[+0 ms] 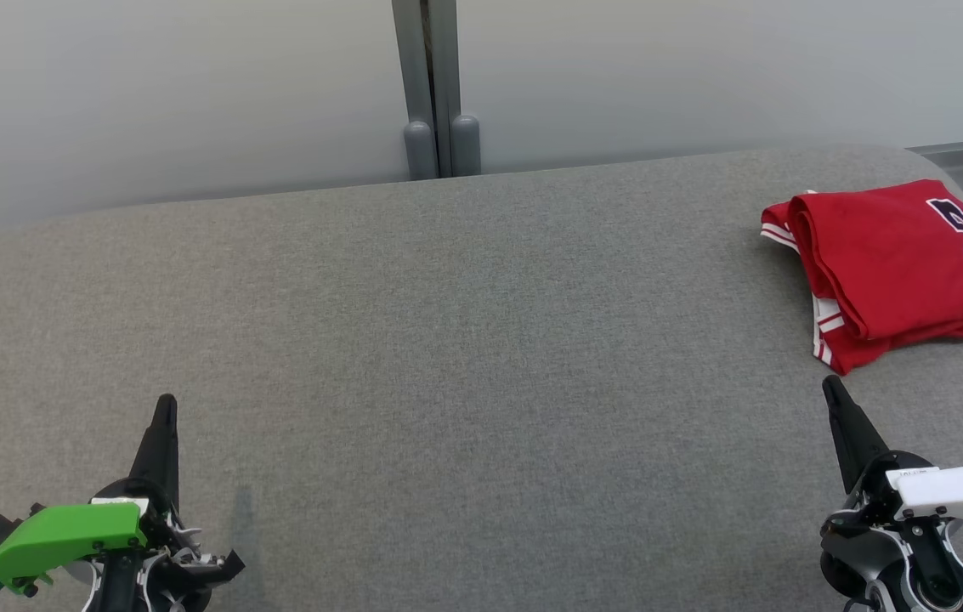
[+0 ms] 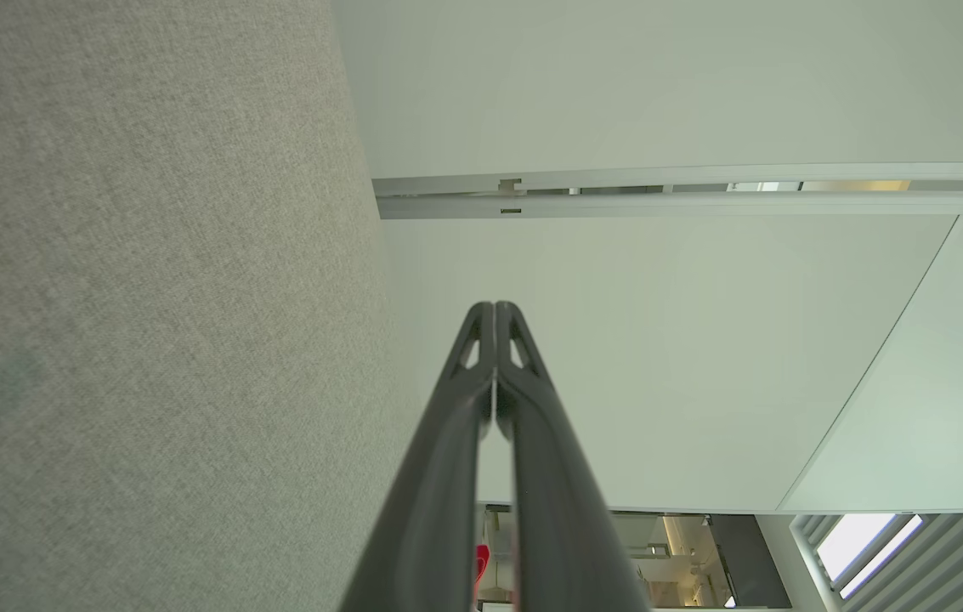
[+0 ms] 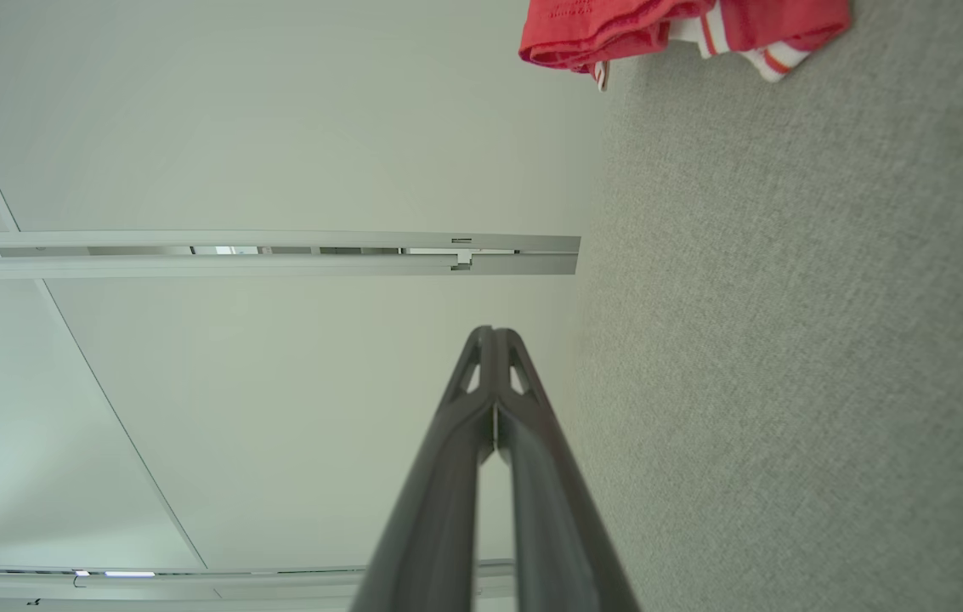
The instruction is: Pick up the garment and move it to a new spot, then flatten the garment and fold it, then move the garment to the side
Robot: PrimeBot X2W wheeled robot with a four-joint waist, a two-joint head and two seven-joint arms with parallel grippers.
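At the lower left, the left gripper (image 1: 164,416) with its green housing hovers low over the grey fabric-covered surface (image 1: 481,357). Its two dark fingers are pressed together with nothing between them, and the left wrist view shows the left gripper (image 2: 495,313) tips meeting against the pale wall. The broad middle of the surface is bare cloth, smooth and without wrinkles. Behind it stand pale wall panels (image 1: 192,85) joined at a grey post (image 1: 434,85).

At the lower right, the right gripper (image 1: 836,399) with its white housing is likewise closed and empty. The right wrist view shows the right gripper (image 3: 491,336) fingers pinched together. It points toward the near corner of the red jersey (image 1: 889,263) but does not appear to touch it.

The jersey lies at the far right of the surface, close to its rounded far corner, and runs partly past that view's edge. It is folded into a compact stack of layers, with white striped trim showing along the left and near edges and black-and-white lettering on top. The right wrist view shows the red jersey (image 3: 617,25) edge resting flat on the grey cloth.

As things lie, the folding looks done and the jersey seems already set aside. With both grippers free and clear of it, little or nothing of the task appears left. The stack is slightly uneven, so at most it might need a tidying press.
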